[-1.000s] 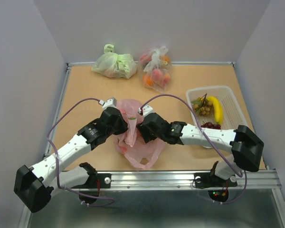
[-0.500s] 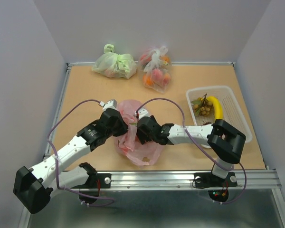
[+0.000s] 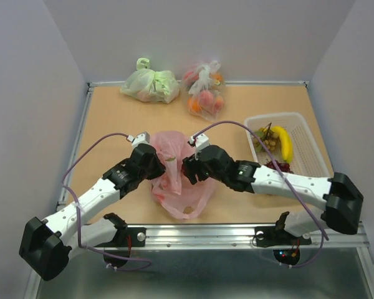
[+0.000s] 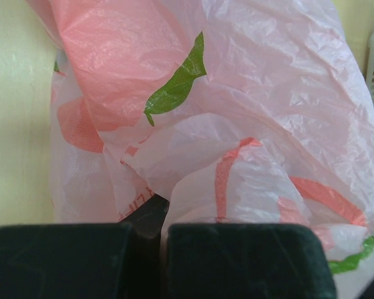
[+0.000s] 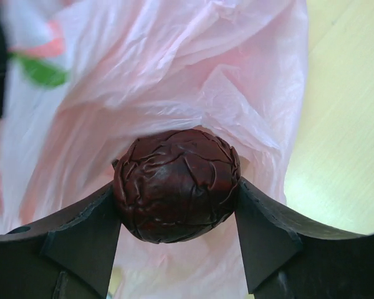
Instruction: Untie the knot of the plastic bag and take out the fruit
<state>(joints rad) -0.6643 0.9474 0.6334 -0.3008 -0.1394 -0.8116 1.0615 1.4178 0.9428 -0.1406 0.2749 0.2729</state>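
1. As I check the right wrist view, the right gripper (image 5: 176, 192) is clamped on a dark red fruit (image 5: 174, 171), which is round and wrinkled, with one finger on each side.
2. The plastic bag (image 5: 174, 75) sits just past that gripper's fingertips, touching the back of the fruit.
3. The left gripper (image 4: 151, 235) is pinched tight on a fold of the plastic bag. Pink film with a green leaf print fills everything ahead of it.
4. From above I see the bag slumped on the bench (image 3: 112, 118) between the two grippers, which are near each other.
5. The basket (image 3: 308, 146) is well to the right of the right gripper and holds a banana (image 3: 284, 142), green grapes (image 3: 266, 141) and dark grapes (image 3: 277, 165).
6. A pale green bag (image 3: 151, 86) and a clear bag (image 3: 204, 92) lie side by side, far ahead of both grippers.
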